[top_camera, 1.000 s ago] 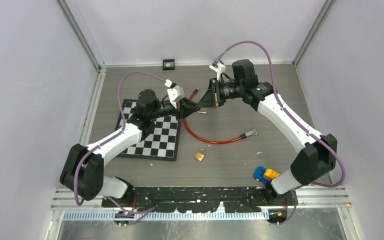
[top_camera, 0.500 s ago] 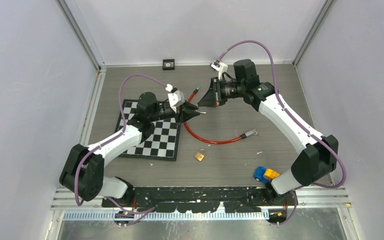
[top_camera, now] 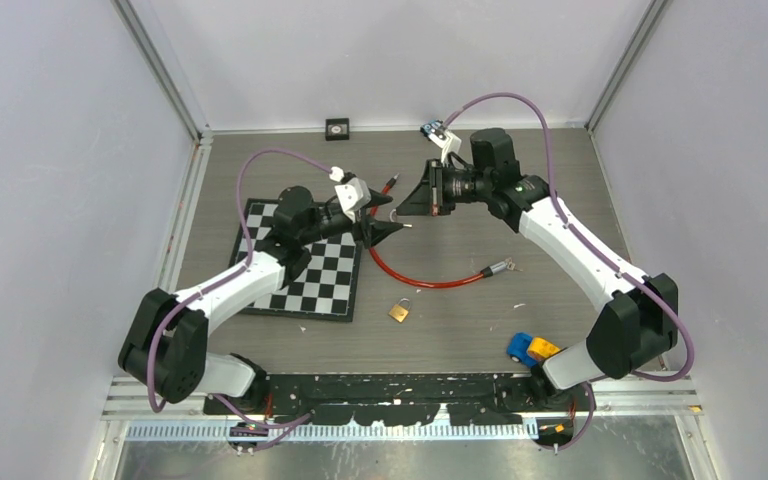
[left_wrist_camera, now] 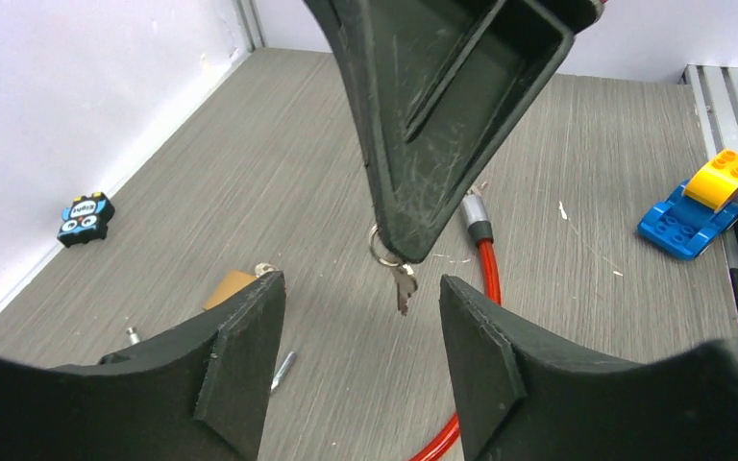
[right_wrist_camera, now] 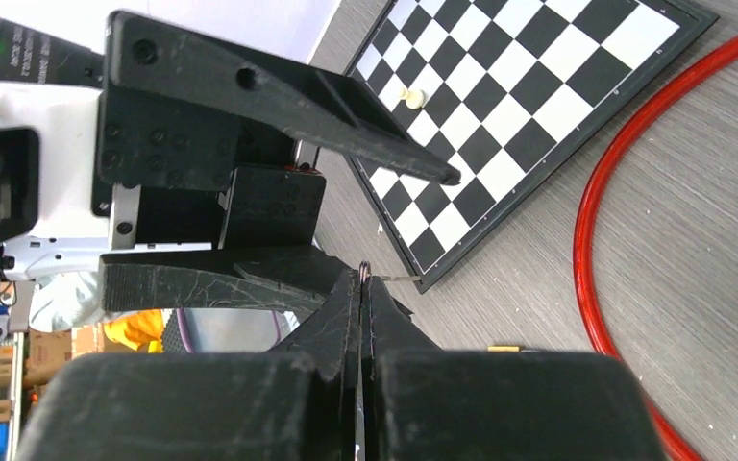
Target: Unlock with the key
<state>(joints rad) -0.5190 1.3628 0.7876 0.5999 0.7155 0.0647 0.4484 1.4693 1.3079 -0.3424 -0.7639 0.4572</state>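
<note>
Shut tight, the right gripper [right_wrist_camera: 362, 280] pinches the ring of the key [left_wrist_camera: 405, 286]. The key dangles free between the spread fingers of the left gripper [left_wrist_camera: 359, 288], above the table [top_camera: 560, 200] by the red cable [top_camera: 415, 280] and well apart from the padlock [top_camera: 399, 311] lying nearer the arm bases. With only the ring pinched, the key can swing or twist, so it may miss the keyhole or slip out, and the loose padlock may slide when pushed. Half a second ago the left jaws were nearly closed at the key; now they stand wide and hold nothing.
</note>
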